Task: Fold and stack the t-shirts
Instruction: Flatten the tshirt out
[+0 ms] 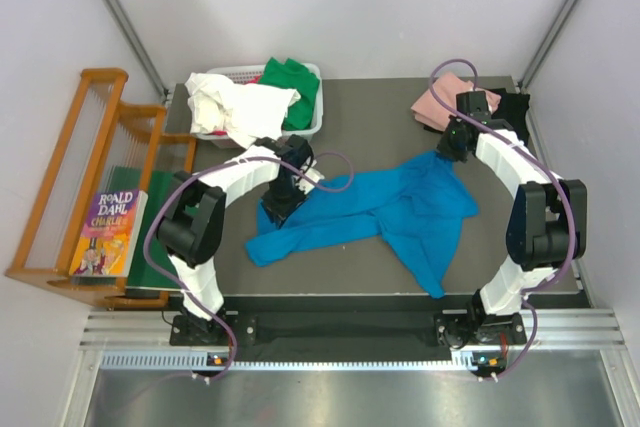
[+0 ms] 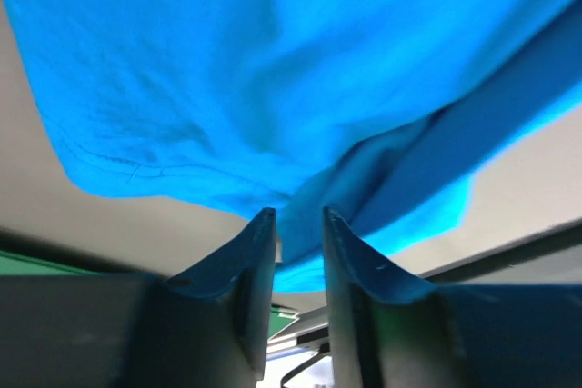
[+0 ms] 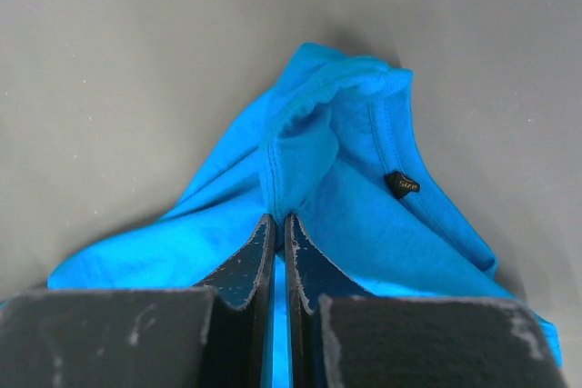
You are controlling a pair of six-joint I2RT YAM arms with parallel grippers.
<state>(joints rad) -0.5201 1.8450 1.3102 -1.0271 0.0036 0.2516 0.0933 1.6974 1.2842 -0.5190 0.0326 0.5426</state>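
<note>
Left fingers: narrowly parted, with a fold of the blue t-shirt bunched at the tips; I cannot tell if the hold is firm.
Right fingers: pinched closed on a fold by the collar.
Shirt axis: left-right across the counter, between both arms.
Room: bare counter behind; pink t-shirt and laundry basket at the far corners.

High above the near edge of the table: faces steeply down, far off, taking in every edge. On the left wrist: looks low along the left gripper, pressed close to the blue t-shirt. On the right wrist: looks down past the right gripper, close, toward the far right corner. Shares only that shirt across all three.
</note>
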